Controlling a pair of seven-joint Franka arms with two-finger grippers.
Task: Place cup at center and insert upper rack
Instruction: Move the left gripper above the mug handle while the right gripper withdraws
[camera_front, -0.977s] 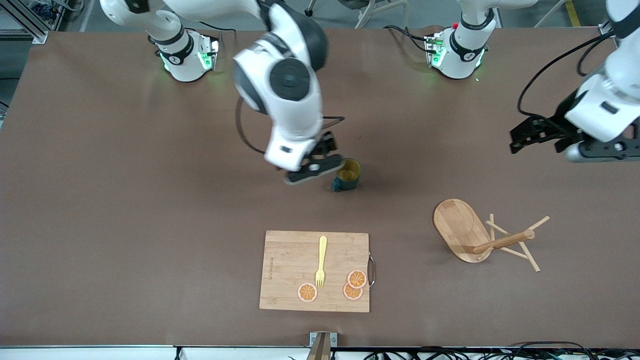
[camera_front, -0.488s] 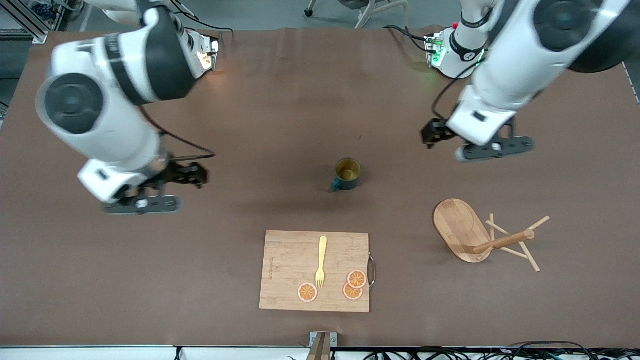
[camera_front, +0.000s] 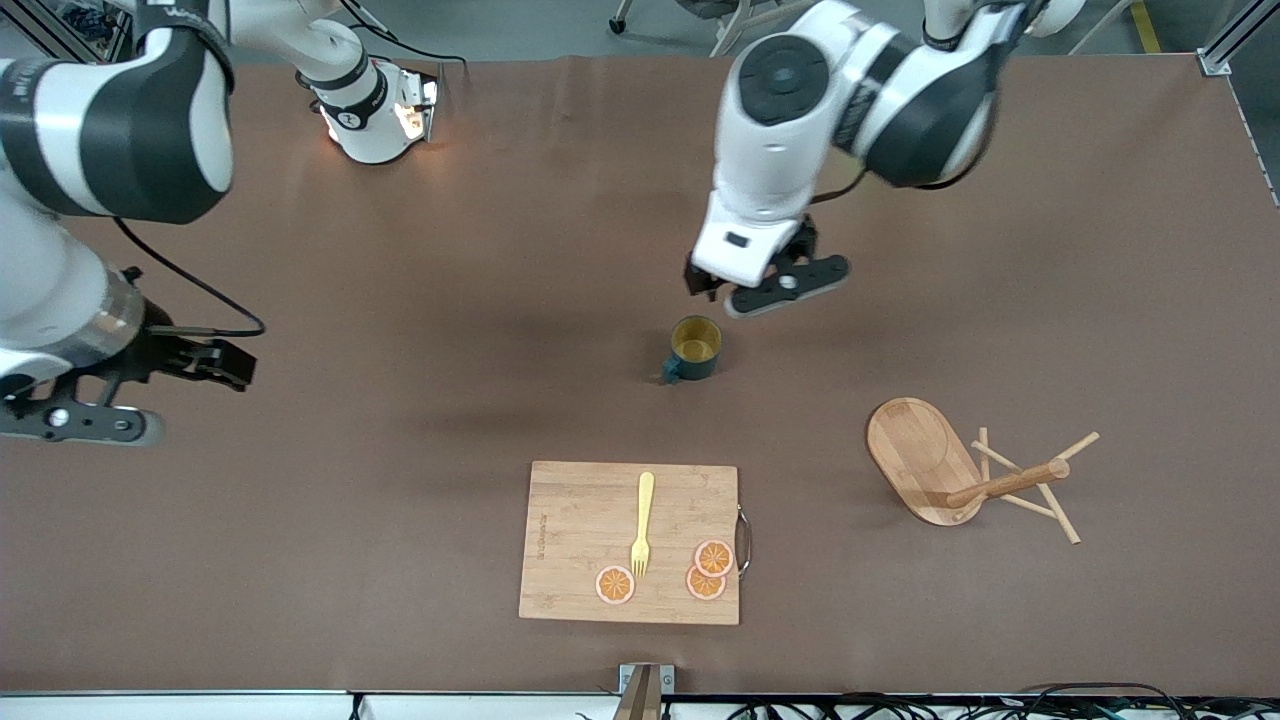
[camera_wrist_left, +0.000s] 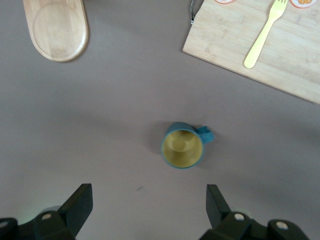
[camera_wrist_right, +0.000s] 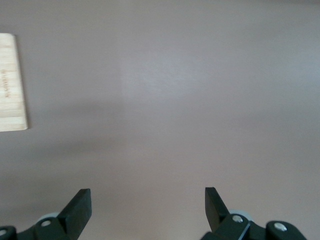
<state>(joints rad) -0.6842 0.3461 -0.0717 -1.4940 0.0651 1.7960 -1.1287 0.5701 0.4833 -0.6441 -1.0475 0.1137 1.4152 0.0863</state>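
Left tool (camera_wrist_left: 145, 210) spread above cup (camera_front: 694, 347) | right tool (camera_wrist_right: 145, 210) spread, waiting

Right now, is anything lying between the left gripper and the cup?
No. The left wrist view shows bare table between the open left gripper and the cup.

No legible txt or labels.

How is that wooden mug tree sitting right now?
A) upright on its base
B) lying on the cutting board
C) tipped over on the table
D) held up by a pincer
A: the mug tree stands upright on the table, its oval base flat and its post and pegs above it, no pincer touching it.
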